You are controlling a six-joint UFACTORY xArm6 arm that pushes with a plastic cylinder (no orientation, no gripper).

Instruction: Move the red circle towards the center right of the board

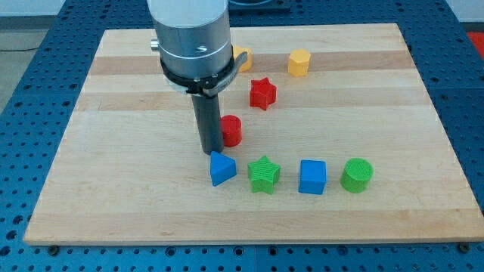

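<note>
The red circle (231, 130) sits near the board's middle, partly hidden on its left side by my rod. My tip (211, 150) rests on the board at the red circle's lower left, touching or nearly touching it. The blue triangle (221, 168) lies just below my tip. A red star (262, 93) lies up and to the right of the red circle.
A green star (264, 174), a blue cube (312, 177) and a green circle (357, 174) form a row to the right of the blue triangle. A yellow hexagon (299, 62) and a partly hidden yellow block (242, 57) sit near the wooden board's (393, 106) top.
</note>
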